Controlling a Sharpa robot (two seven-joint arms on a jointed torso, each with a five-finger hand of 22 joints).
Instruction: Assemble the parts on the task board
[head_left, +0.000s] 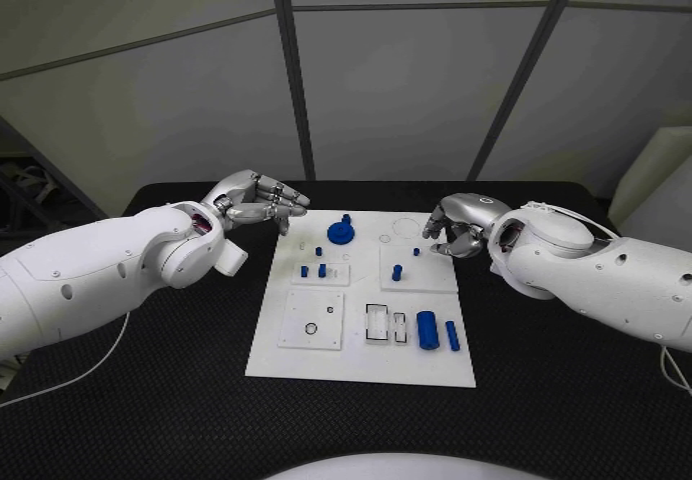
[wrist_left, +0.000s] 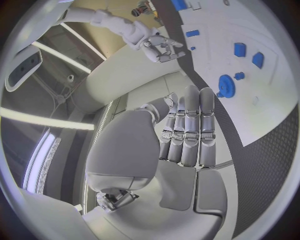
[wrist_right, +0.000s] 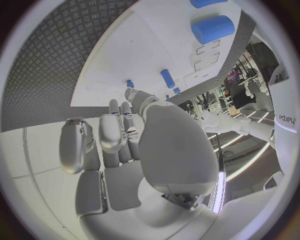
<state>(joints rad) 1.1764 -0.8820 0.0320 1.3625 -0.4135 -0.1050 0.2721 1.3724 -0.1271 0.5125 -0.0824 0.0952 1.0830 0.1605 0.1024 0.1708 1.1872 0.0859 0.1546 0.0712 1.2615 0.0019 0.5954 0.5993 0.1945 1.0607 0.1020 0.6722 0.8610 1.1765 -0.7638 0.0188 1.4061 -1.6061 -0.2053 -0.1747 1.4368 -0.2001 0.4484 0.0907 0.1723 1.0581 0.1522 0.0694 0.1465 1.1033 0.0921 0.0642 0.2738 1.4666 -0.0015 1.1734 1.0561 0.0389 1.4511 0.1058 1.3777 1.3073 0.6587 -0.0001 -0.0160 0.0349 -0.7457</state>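
Observation:
The white task board (head_left: 361, 350) lies in the middle of the black table. On it I see a blue round knobbed part (head_left: 340, 233) near the far edge, small blue pegs (head_left: 313, 270) standing in a raised plate, another peg (head_left: 397, 271), and a thick blue cylinder (head_left: 427, 330) beside a thin blue rod (head_left: 451, 335) near the front right. My left hand (head_left: 260, 205) hovers off the board's far left corner, fingers straight and together (wrist_left: 187, 130), holding nothing. My right hand (head_left: 459, 225) hangs over the far right edge, fingers loosely bent (wrist_right: 112, 135), nothing in them.
A square white plate with a ring hole (head_left: 312, 328) and two rectangular slots (head_left: 387, 322) sit on the board's near half. Black table mat (head_left: 173, 400) surrounds the board. Grey wall panels stand behind the table's far edge.

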